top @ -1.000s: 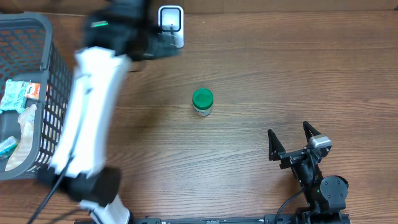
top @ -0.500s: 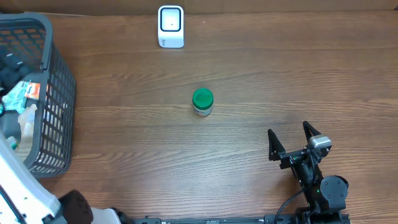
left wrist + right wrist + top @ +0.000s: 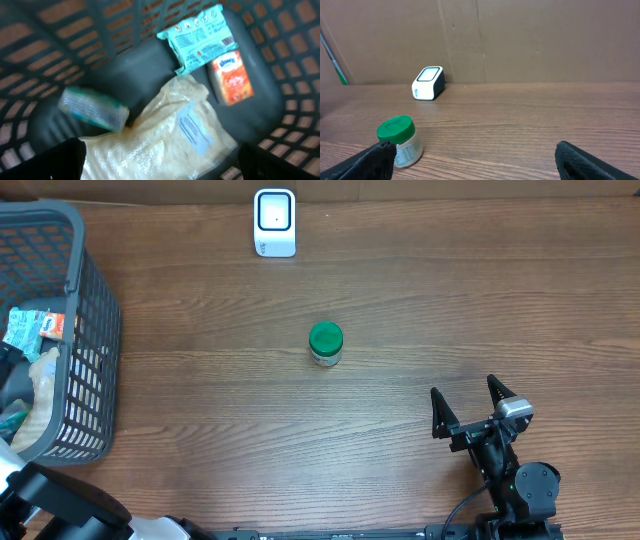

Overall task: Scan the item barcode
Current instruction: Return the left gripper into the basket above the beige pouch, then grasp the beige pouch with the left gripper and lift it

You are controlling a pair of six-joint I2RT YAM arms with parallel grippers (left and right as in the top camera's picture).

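My left gripper [image 3: 162,167] hangs open inside the grey basket [image 3: 95,330], well above a clear plastic bag with a white label [image 3: 170,130]; nothing is between its fingers. Around the bag lie a teal packet [image 3: 197,32], an orange tissue pack [image 3: 231,75] and a blurred teal tube [image 3: 92,107]. A green-lidded jar [image 3: 325,343] stands upright mid-table, also the jar [image 3: 400,140] in the right wrist view. The white scanner [image 3: 274,222] sits at the table's back edge. My right gripper [image 3: 467,402] rests open at the front right, well short of the jar.
The basket's mesh walls [image 3: 280,55] close in around the left gripper. The left arm [image 3: 50,500] comes up from the front left corner. A brown cardboard wall [image 3: 520,40] stands behind the scanner [image 3: 427,82].
The left arm has swung from near the scanner at the back over to the left and down into the basket. The right arm and the jar have not moved.
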